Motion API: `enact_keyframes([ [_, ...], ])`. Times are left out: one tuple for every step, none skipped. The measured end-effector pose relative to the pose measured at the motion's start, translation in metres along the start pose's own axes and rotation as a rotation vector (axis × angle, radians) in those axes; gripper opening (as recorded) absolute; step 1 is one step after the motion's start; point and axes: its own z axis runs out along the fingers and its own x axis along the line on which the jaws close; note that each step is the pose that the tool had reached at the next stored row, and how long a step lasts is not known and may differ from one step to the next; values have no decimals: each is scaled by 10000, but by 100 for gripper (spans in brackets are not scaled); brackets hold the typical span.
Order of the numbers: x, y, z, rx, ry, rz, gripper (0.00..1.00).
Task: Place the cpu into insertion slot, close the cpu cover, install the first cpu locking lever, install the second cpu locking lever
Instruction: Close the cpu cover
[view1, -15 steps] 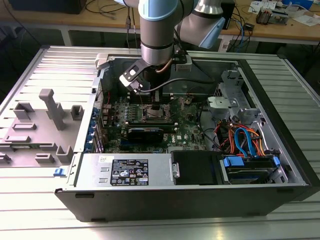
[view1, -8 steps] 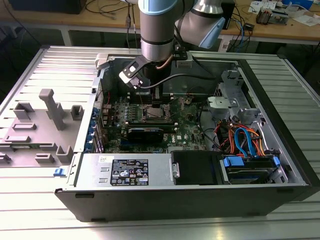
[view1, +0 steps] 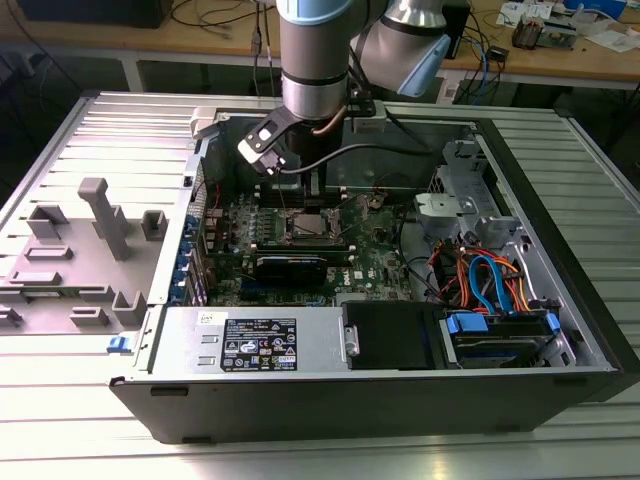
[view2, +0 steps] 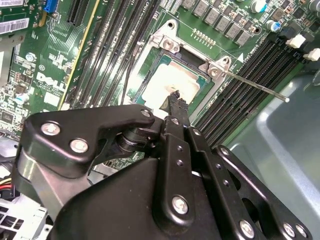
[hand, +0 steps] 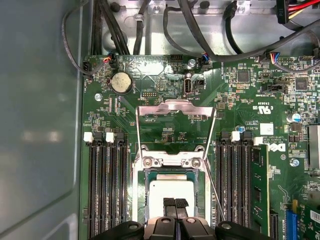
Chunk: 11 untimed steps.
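My hand (hand: 175, 204) is pinched shut, gripping nothing, directly over the cpu (hand: 172, 191). The cpu is already seated in the insertion slot (hand: 172, 173). Beyond it, the cpu cover (hand: 175, 106) stands open, and a locking lever (view2: 255, 85) is unlatched.

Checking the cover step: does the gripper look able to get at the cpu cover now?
Probably yes: the cpu cover stands open, nothing between it and the gripper above the cpu.

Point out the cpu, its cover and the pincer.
cpu (hand: 172, 189): first wrist view, middle of its metal top.
cover (hand: 175, 106): first wrist view, end bar of the open frame.
pincer (hand: 175, 201): first wrist view, between its fingertips.
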Motion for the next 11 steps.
enact_keyframes([
  [0, 0, -3, 0, 0, 0, 11],
  [0, 0, -11, 0, -1, 0, 11],
  [0, 1, -17, -1, 0, 0, 11],
  [0, 1, -23, -1, 1, 0, 11],
  [0, 1, -25, -2, 2, 0, 11],
  [0, 1, -25, -2, 3, 0, 11],
  [0, 1, -28, -1, 0, 0, 11],
  [0, 1, -29, -1, 0, 0, 11],
  [0, 1, -34, -1, 0, 0, 11],
  [0, 2, -39, -1, 0, 0, 11],
  [0, 2, -40, -1, 0, 0, 11],
])
